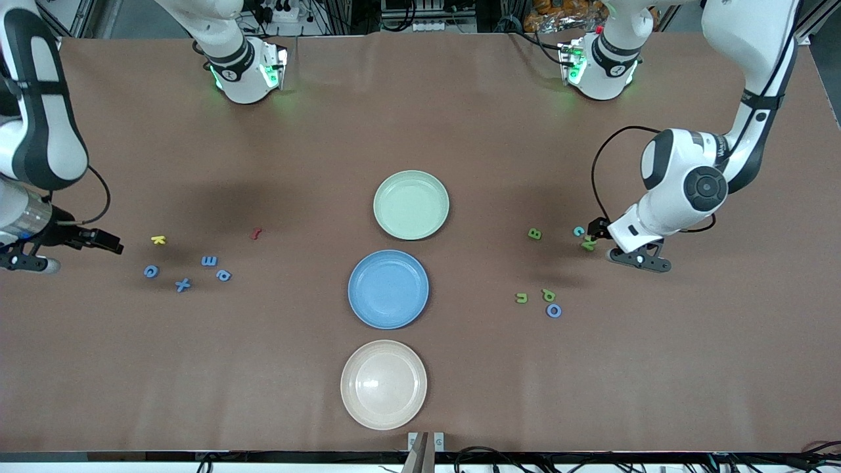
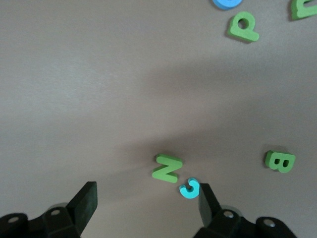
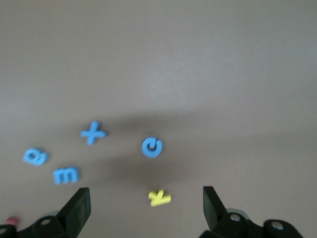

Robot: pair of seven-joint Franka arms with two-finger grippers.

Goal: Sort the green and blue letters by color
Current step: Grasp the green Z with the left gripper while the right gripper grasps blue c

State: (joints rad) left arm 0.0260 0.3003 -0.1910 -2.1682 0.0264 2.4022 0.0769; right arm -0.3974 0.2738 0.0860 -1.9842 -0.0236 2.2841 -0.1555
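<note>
Beige plate [image 1: 384, 385], then blue plate [image 1: 388, 289]

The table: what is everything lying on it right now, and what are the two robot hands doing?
Plates: three, in a row mid-table: pale green plate nearest the robots' bases, blue plate in the middle, beige plate nearest the front camera.
Blue letters: four toward the right arm's end, one O toward the left arm's end.
Green letters: B, N, u, p, toward the left arm's end.
Teal c: one, beside the N.
Yellow k: one, by the blue group.
Dark red letter: one, nearer the plates.
Left gripper: open, low over the N and c.
Right gripper: open, beside the yellow k.
</note>
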